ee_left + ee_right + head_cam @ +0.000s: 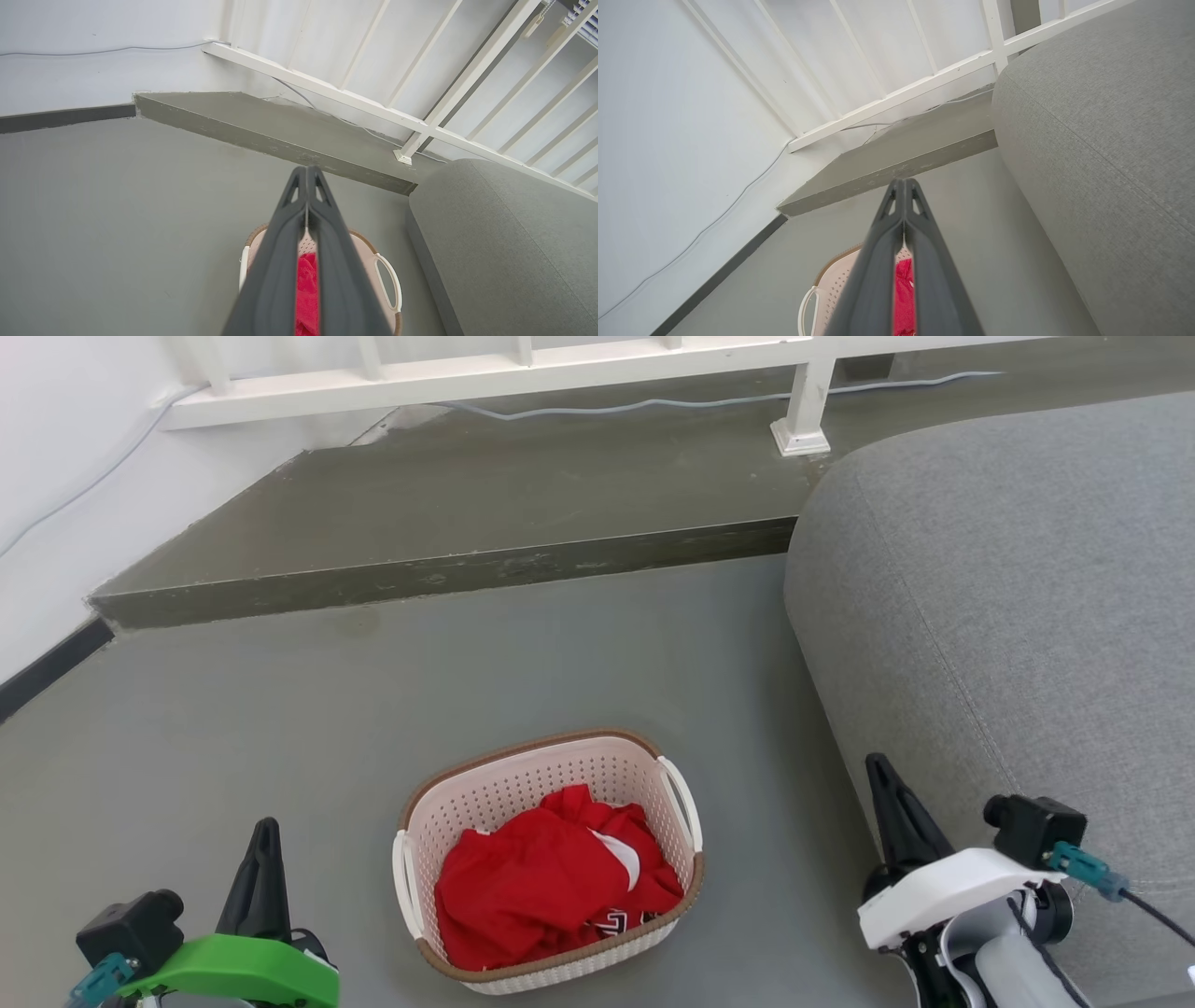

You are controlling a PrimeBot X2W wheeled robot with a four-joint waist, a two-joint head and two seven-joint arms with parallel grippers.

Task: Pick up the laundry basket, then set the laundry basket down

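The laundry basket [523,786] stands on the grey floor in the lower middle of the head view. It is cream-white and perforated, with a brown rim and white loop handles, and holds red clothing [551,877]. My left gripper [264,831] is shut and empty, to the left of the basket and apart from it. My right gripper [878,770] is shut and empty too, off to the basket's right beside the sofa. Each wrist view looks over its shut fingertips, left [307,171] and right [904,183], with the basket [383,275] [831,284] partly hidden behind the fingers.
A grey sofa [1008,616] fills the right side, close to my right arm. A raised concrete step [448,569] runs across behind the basket, with a white railing [485,378] and a cable on it. A white wall [56,476] with dark skirting bounds the left.
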